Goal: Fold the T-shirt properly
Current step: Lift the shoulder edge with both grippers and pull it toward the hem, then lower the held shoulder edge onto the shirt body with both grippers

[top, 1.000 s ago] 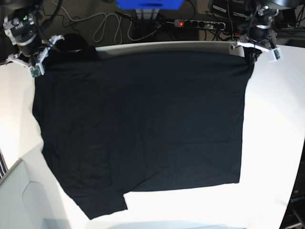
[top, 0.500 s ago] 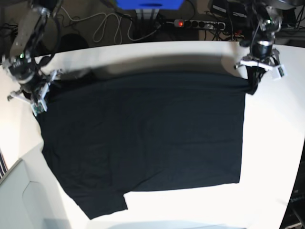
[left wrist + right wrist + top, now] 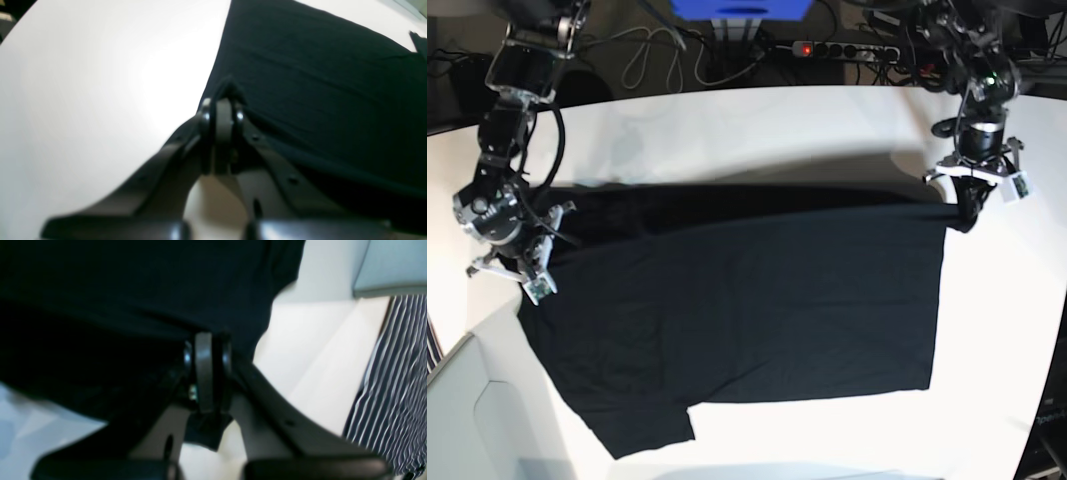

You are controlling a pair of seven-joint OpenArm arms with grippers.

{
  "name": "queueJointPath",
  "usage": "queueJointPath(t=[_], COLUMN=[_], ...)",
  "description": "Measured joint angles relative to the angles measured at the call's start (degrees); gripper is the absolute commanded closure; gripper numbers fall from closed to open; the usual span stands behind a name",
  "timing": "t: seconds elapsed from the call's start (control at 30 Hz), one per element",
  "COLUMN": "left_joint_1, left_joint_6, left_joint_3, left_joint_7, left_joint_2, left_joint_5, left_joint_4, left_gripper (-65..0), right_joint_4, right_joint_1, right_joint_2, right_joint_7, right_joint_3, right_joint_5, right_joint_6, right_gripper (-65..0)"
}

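Striped cloth (image 3: 397, 380) beside white table (image 3: 997, 330)

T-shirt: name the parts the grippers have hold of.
The left gripper and right gripper both grip the black T-shirt by its far edge, near opposite ends.

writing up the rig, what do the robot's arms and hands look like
Both arms are dark, slender and jointed, dotted with small pale fasteners. The left hand and right hand have narrow dark fingers on black bases that spread wide; pale, angular edging shows around both hands in the base view.
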Motion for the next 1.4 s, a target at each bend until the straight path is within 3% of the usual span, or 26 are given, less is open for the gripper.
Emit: queueJointPath(t=[0.5, 0.8, 1.4], left_joint_1=[-5.9, -7.4, -9.8], left_joint_6=[0.0, 0.1, 0.0], left_joint_3=[0.0, 0.0, -0.1], left_joint_7=[0.0, -0.1, 0.0], left_joint_2=[-0.2, -0.2, -0.2], left_joint_5=[0.2, 0.1, 0.2], left_joint_4=[-6.3, -7.9, -10.1], left_gripper=[0.0, 0.0, 0.0], right_joint_4=[-2.3, -5.3, -12.0], right_joint_1=[6.2, 6.4, 9.2], right_joint_2=[0.0, 0.0, 0.0], right_joint_7=[0.0, 4.7, 8.2], right_joint_3=[-2.7, -3.1, -3.1], right_joint_5=[-0.4, -0.4, -0.4], right_joint_6=[0.0, 0.0, 0.0], right_gripper=[-0.1, -0.1, -0.1])
